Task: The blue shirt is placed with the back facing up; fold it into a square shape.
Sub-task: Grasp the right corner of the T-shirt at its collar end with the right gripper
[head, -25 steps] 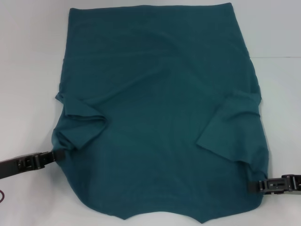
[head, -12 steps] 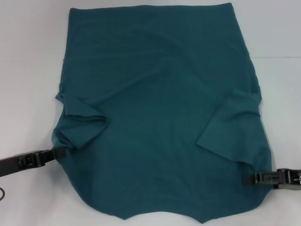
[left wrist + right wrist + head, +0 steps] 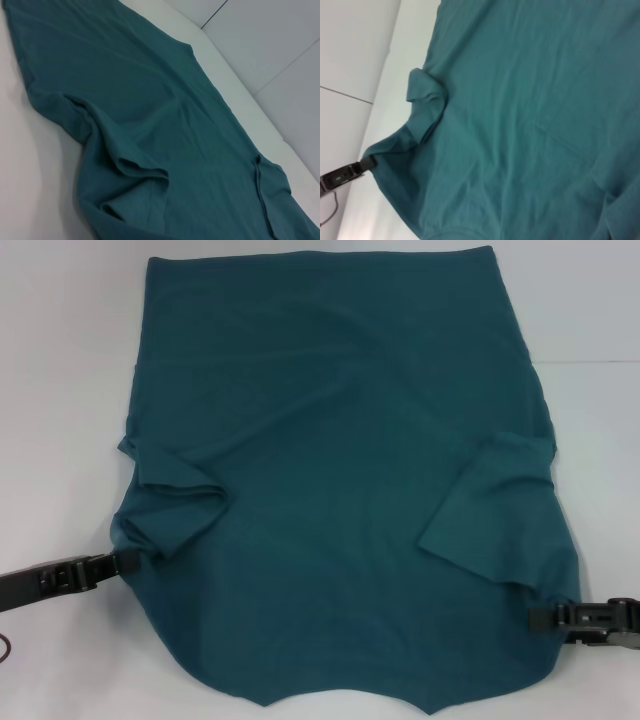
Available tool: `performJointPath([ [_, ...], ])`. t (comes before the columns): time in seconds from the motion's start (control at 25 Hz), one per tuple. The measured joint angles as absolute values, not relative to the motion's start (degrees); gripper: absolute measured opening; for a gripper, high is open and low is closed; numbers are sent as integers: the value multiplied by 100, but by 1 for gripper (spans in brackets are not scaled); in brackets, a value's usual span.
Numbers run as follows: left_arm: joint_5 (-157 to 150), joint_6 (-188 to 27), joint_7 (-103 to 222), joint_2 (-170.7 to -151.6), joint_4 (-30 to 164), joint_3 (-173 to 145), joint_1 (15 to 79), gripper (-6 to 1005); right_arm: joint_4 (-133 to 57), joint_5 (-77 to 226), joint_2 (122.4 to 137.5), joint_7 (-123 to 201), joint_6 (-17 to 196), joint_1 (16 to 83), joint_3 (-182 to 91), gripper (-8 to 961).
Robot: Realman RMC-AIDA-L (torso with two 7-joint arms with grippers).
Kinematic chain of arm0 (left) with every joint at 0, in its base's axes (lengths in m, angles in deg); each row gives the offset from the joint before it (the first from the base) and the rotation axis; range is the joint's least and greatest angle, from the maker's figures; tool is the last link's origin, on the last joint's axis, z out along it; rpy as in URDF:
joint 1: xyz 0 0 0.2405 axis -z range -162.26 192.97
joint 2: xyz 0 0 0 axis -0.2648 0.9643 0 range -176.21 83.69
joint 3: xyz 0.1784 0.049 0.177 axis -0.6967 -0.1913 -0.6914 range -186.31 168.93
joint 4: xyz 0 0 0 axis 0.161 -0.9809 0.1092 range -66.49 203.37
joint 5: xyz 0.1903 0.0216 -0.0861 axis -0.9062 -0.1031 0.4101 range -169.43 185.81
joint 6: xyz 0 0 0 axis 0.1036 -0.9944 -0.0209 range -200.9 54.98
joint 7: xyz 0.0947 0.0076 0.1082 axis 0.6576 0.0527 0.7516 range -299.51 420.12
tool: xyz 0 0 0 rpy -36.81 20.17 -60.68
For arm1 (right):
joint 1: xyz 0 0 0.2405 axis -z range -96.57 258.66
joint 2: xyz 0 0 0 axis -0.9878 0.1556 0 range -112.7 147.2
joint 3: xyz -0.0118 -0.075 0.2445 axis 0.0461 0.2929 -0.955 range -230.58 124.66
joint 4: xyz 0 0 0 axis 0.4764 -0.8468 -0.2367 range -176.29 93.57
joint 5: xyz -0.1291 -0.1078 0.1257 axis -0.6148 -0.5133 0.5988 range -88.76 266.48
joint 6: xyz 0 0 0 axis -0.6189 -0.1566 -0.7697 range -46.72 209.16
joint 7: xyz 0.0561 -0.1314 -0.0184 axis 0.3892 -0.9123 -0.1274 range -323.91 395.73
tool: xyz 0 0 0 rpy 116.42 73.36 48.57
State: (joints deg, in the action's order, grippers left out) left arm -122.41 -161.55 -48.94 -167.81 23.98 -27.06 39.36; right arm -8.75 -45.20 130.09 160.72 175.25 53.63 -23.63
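The blue shirt lies spread flat on the white table, plain side up, with both sleeves folded inward over the body. The left one is bunched and the right one lies flat. My left gripper is at the shirt's near left edge, shut on the fabric. In the right wrist view the cloth is drawn to a point at that gripper. My right gripper lies low at the near right edge, its tip over the cloth. The left wrist view shows the shirt and bare white table.
The white table shows bare on both sides of the shirt and beyond its far hem. A seam between tabletop panels runs past the shirt's far side.
My right gripper slid inward over the shirt's edge, then drew back outward a little and sits slightly higher than a second ago. The left gripper and the shirt have barely moved.
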Motion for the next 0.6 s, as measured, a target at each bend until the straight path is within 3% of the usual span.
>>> performJointPath([
  [0.6, -12241, -16112, -4894, -16781, 2425, -2738, 3934, 17, -875, -4539, 12982, 15848, 17539, 5539, -2780, 775],
])
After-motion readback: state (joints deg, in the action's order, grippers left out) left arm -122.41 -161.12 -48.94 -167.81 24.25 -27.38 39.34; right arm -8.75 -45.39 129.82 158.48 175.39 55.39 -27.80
